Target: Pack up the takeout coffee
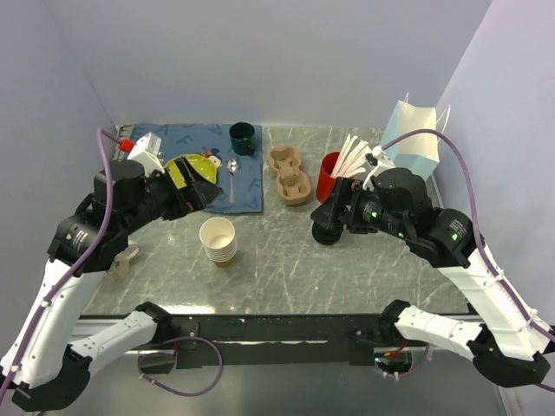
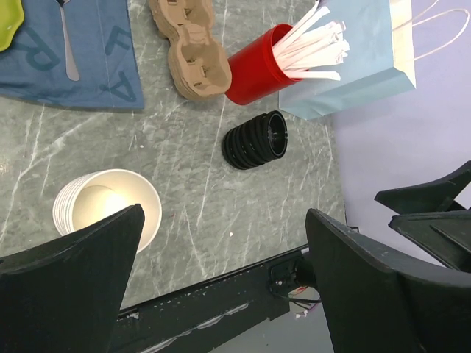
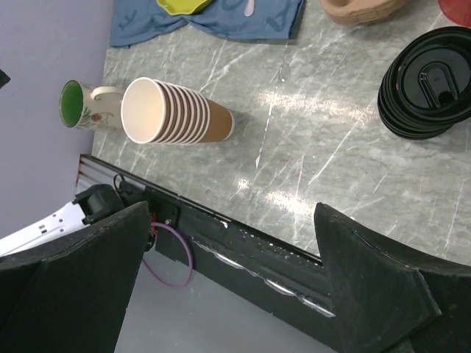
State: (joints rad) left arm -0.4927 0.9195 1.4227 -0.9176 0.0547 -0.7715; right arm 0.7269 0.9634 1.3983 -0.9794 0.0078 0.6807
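- A black rail (image 1: 277, 329) runs along the table's near edge, with the two arm bases bolted to it.
- The table (image 1: 286, 269) is grey stone-look with pale veins and a glossy sheen.
- The left gripper (image 2: 224, 213) has its jaws spread wide and holds nothing. In the top view it hangs over a yellow-green plate (image 1: 186, 169).
- The right gripper (image 3: 232, 208) is likewise spread wide and empty, just in front of the red cup.
- A stack of paper cups (image 1: 218, 240) stands near the middle front, made of brown kraft with white insides and no lids.
- A floral mug (image 3: 87, 107) with a green inside stands at the left edge.
- A stack of black lids (image 2: 256, 140) stands upright, round glossy plastic. Its embossing is too small to read.
- I cannot find the takeout coffee as a lidded cup in any view.
- A cup carrier (image 1: 289, 176) of moulded pulp lies beside a red cup (image 2: 254, 73) holding flat white sticks (image 2: 313, 44).
- A blue cloth (image 2: 103, 73) bears large darker letters, cut off and unreadable. A spoon (image 1: 232, 178) lies on it.
- A dark green mug (image 1: 243, 139) stands at the cloth's far edge.
- A light blue paper bag (image 1: 414, 134) with white cord handles stands upright in the far right corner.
- The walls (image 1: 286, 61) are plain pale lavender.
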